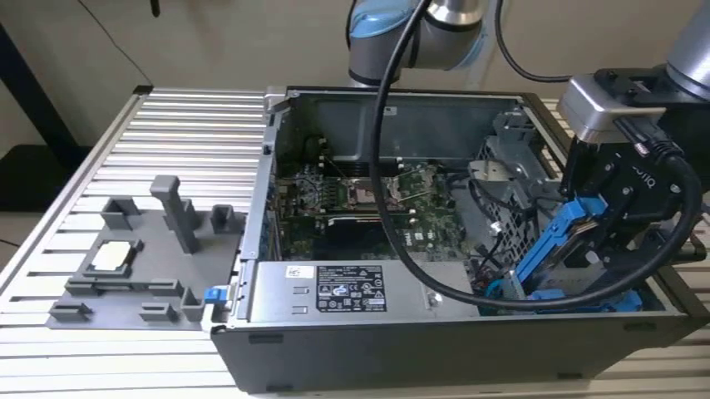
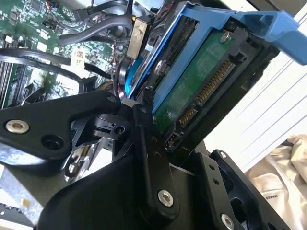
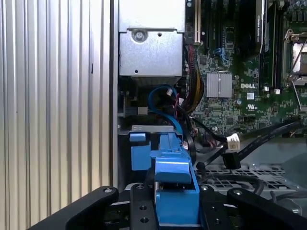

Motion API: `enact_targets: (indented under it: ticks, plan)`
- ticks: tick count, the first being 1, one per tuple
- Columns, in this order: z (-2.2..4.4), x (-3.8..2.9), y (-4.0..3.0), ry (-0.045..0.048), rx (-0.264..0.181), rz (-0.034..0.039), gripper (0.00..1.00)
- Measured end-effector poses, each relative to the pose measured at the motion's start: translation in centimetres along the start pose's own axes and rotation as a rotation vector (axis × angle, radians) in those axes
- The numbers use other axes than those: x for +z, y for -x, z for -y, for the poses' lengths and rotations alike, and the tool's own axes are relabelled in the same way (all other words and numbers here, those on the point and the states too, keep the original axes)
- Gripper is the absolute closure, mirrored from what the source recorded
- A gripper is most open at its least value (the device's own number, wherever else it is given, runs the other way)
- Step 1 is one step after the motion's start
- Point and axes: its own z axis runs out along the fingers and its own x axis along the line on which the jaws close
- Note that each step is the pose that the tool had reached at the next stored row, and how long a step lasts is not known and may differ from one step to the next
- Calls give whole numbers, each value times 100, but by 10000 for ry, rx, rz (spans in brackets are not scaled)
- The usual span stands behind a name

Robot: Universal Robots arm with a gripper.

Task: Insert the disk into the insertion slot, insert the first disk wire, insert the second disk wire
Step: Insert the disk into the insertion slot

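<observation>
Silver rectangular hard drive point(image 2: 201, 81) in its bright blue plastic frame is clamped by the black tool point(image 3: 175, 213) over the grey case point(image 1: 367, 353), at the exterior view's right; judged stiff, shock-sensitive, best gripped by frame sides.

A ribbed aluminium desk point(image 1: 183, 116) fills the exterior view. A plain beige wall point(image 1: 244, 41) stands behind at twelve o'clock, with a dark, unclear shape point(image 1: 33, 179) at nine.

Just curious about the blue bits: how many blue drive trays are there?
2. The disk in its blue frame, tilted in the gripper; a second blue carrier lower in the case, beside it. Others may be hidden.
</observation>
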Motion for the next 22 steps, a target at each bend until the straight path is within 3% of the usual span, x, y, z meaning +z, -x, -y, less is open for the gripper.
enact_targets:
  ticks: [4,13,14,17,19,22]
  plan:
    - [1,42,0,0,-2,0,67]
    - [1,43,-1,0,-3,47,66]
    - [1,43,-1,-1,-3,52,59]
    - [1,42,-1,0,-4,64,59]
    - [0,4,-1,0,-3,62,59]
    - [-4,-121,2,0,-3,59,59]
